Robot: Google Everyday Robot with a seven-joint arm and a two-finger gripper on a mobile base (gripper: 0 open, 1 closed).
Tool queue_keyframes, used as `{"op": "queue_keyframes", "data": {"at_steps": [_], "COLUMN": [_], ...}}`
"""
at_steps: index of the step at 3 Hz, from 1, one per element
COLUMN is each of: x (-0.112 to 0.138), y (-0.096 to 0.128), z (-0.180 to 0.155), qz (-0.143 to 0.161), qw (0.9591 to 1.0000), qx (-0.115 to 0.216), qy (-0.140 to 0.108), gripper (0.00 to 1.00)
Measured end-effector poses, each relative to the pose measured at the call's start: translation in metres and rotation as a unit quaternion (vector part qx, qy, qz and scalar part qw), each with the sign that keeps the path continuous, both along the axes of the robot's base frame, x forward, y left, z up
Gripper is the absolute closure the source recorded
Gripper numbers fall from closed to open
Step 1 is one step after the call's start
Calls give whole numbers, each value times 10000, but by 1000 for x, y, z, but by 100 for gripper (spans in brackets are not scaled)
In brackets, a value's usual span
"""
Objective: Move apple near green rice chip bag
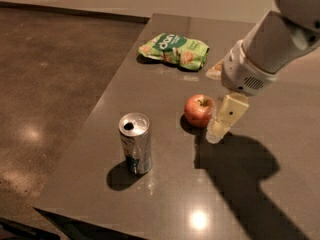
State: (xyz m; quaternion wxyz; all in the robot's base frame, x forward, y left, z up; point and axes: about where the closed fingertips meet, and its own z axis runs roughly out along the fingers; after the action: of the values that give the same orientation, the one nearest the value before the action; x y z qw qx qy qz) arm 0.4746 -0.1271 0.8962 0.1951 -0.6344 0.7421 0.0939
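The red-orange apple (198, 110) sits on the dark table (165, 194), near its middle. The green rice chip bag (174, 49) lies flat at the table's far side, well behind the apple. My gripper (216, 103) comes in from the upper right on a white arm and is open and empty. Its near finger (225, 118) hangs just right of the apple, tip well above the tabletop. The far finger (216, 70) shows behind the wrist, to the right of the bag.
An opened silver can (135, 143) stands upright left of and in front of the apple. The table's left edge (95, 109) drops to a brown polished floor (45, 84). The arm's shadow (240, 169) covers the table's right front.
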Motion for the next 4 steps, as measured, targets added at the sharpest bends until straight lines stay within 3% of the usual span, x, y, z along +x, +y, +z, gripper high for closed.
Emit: {"op": "queue_keyframes", "data": {"at_steps": [2,4], "x": [15,32], "y": [18,15], "z": [-29,-41], "qz": [69,76], "qw": [9999,9998], "qx": [-75,-160], "qy": [-48,31], "gripper": [0,44]}}
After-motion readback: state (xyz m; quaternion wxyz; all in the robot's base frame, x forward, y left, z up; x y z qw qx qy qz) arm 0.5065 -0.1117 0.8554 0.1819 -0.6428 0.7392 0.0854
